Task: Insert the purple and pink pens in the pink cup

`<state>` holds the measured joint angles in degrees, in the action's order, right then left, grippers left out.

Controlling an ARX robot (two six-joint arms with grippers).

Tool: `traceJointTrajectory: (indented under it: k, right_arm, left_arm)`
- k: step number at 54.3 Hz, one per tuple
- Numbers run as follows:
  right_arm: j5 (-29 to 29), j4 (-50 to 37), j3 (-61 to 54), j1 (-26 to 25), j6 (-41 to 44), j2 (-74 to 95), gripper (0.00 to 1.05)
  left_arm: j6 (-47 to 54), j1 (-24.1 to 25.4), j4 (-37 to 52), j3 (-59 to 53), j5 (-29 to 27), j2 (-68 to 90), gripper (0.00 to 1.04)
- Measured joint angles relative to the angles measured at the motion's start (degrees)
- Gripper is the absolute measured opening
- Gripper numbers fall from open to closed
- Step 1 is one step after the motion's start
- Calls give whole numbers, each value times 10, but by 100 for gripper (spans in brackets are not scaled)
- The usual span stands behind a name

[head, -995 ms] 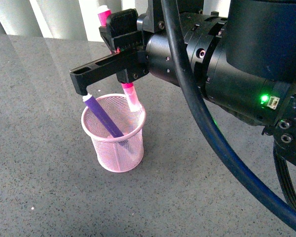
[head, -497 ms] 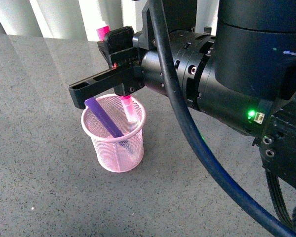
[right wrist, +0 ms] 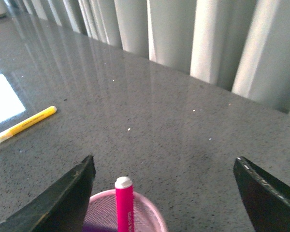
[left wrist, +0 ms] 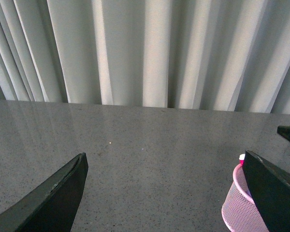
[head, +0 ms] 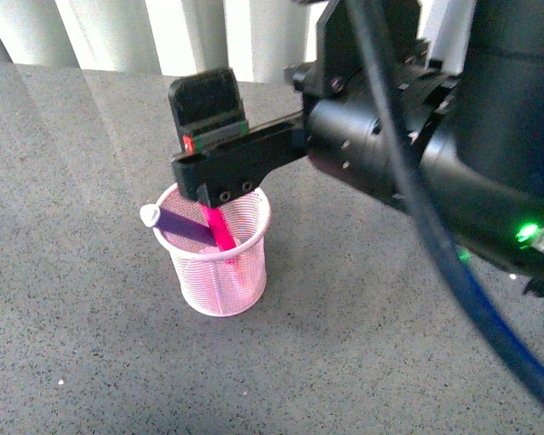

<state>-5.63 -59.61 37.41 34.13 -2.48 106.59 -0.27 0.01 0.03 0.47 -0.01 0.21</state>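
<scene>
Pale pleated curtains hang behind a grey speckled bench (head: 82, 299), and on it stands the pink cup (head: 219, 272), which serves as the landmark for everything else. Half a second ago the right gripper (head: 219, 172) still clamped the pink pen (head: 220, 228) with its capped end poking up above the jaws; now the pen stands free inside the cup, leaning against the rim, and the right wrist view shows it rising out of the cup with both jaws spread wide to either side and touching nothing. So the pen has been let go and has dropped to the cup's floor. The purple pen (head: 183, 227) has shifted as well: it leaned steeply inside the cup before, and now it lies flatter, its white end hanging out over the rim on the side away from the arm. The right gripper hovers just above the cup, one jaw's tip close over the pink pen. The left gripper (left wrist: 164, 193) sits well off to one side of the cup, its jaws apart and empty, with only a slice of the cup's mesh in its view. A yellow pen (right wrist: 23, 125) lies on the bench well apart from the cup and has no part in the job. Both pens are in the cup, so the task looks done; what seems left is lifting the right arm clear without nudging the tilted purple pen.
</scene>
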Motion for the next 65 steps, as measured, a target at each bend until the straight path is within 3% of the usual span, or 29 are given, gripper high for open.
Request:
traceJointTrajectory:
  k: [4,11,22,30,33,36,55,58,65]
  right_arm:
    - [21,18,-11,-16,0,-40,100]
    - [80,71,-28,-50,3,-107,98]
    - [238,165,-56,-123,24,-201,98]
    - [244,160,-60,-133,29,-207,97]
    - [241,46,-102,-141,29,-204,84]
    - [226,1,-138,-153,29,-222,73]
    - [164,10,-260,-227,29,-356,18]
    - [149,-15,-288,-239,29,-367,3]
    - [131,21,-322,-263,29,-426,3]
  left_arm:
    - [0,0,0,0,0,0,98]
    - [0,0,0,0,0,0,98]
    - [0,0,0,0,0,0,98]
    - [0,0,0,0,0,0,98]
    - [0,0,0,0,0,0,98]
    - [0,0,0,0,0,0,98]
    - [0,0,0,0,0,0,98]
    - [0,0,0,0,0,0,98]
    - [0,0,0,0,0,0,98]
